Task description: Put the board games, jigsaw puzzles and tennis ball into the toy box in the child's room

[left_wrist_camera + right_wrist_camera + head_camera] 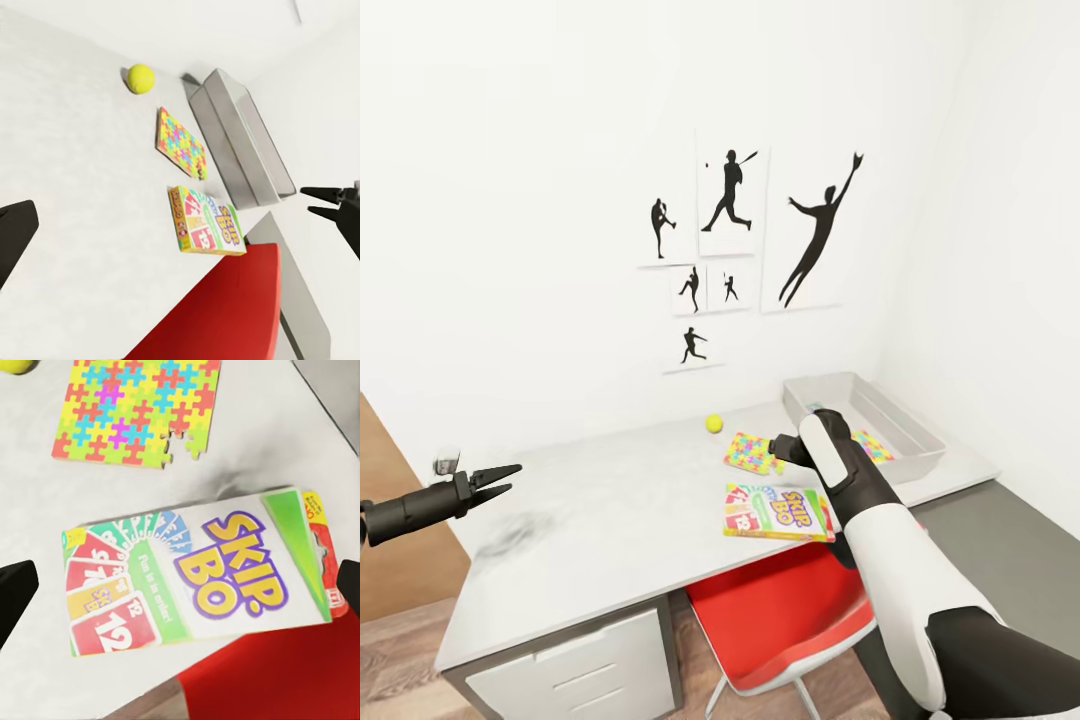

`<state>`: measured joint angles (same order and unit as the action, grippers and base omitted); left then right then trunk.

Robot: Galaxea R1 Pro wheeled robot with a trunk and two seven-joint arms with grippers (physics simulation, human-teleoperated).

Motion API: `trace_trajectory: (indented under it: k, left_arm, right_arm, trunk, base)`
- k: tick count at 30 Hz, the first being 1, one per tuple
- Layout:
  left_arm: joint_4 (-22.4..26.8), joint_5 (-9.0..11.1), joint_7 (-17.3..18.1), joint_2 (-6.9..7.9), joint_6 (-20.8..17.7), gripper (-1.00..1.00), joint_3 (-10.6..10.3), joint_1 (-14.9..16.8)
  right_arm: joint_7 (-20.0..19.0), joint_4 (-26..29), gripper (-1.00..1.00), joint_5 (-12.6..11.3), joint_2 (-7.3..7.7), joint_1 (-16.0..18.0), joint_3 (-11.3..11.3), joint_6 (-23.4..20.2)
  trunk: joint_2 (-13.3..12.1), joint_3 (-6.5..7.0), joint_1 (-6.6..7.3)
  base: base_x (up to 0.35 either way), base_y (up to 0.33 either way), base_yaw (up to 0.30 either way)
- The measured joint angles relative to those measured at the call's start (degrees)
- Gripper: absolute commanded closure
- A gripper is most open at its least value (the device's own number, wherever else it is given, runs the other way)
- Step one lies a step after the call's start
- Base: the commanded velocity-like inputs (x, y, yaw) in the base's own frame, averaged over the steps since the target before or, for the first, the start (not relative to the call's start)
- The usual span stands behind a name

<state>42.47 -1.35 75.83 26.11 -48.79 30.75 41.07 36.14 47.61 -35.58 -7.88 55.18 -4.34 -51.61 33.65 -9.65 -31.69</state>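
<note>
skip-bo box (199, 577) overhangs table (610, 520) edge above red chair (277, 675).

Red chair (785, 620); black silhouette pictures (732, 205) above.

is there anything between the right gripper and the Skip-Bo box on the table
Nothing visible. In the right wrist view the Skip-Bo box lies flat straight ahead between the fingertips, its face bare. The jigsaw puzzle sits apart from it, beyond its far edge, on the table. The box overhangs the table edge above the red chair.
</note>
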Motion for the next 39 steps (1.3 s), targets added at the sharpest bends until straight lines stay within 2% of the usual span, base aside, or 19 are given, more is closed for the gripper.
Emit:
trace_trajectory:
  k: [16, 18, 22, 23, 32, 39]
  left_arm:
    - [0.27, 0.07, 0.59, 0.13, -0.09, -1.00, 0.06, -0.06]
    - [1.16, 0.12, 3.52, 0.47, -0.25, -1.00, 0.06, -0.23]
    - [2.41, 0.08, 13.21, 0.85, -0.06, -1.00, 0.07, -1.36]
    - [3.18, 0.09, 13.85, 0.89, 0.00, -1.00, 0.05, -1.76]
    - [9.58, 0.53, 13.89, 0.42, -0.27, -1.00, 0.10, -4.59]
    - [10.37, 0.62, 13.90, 0.26, -0.42, -1.00, 0.23, -4.91]
  right_arm:
    - [-0.03, -1.72, -1.00, -0.04, 0.42, 0.05, 0.32, 1.20]
    - [-0.06, -1.90, -1.00, -0.07, 0.45, 0.05, 0.39, 2.25]
    - [-0.08, -2.75, -1.00, -0.05, 0.83, 0.05, 0.50, 3.24]
    - [-0.05, -2.97, -1.00, -0.03, 1.06, 0.05, 0.54, 3.36]
    - [-0.08, -3.47, -1.00, -0.08, 1.82, 0.13, 0.69, 5.14]
    - [-0.08, -3.54, -1.00, -0.11, 1.83, 0.14, 0.65, 5.93]
  trunk:
    - [0.00, -1.51, -0.01]
    - [0.00, -1.69, -0.01]
    - [0.00, -2.07, -0.01]
    - [0.00, -2.17, -0.01]
    - [0.01, -3.02, -0.01]
    - [0.01, -3.68, -0.01]
  base:
    - [0.086, 0.025, 0.000]
    - [0.003, 0.001, 0.000]
    - [0.001, 0.000, 0.000]
    - [0.000, 0.000, 0.000]
    - [0.000, 0.000, 0.000]
    - [0.000, 0.000, 0.000]
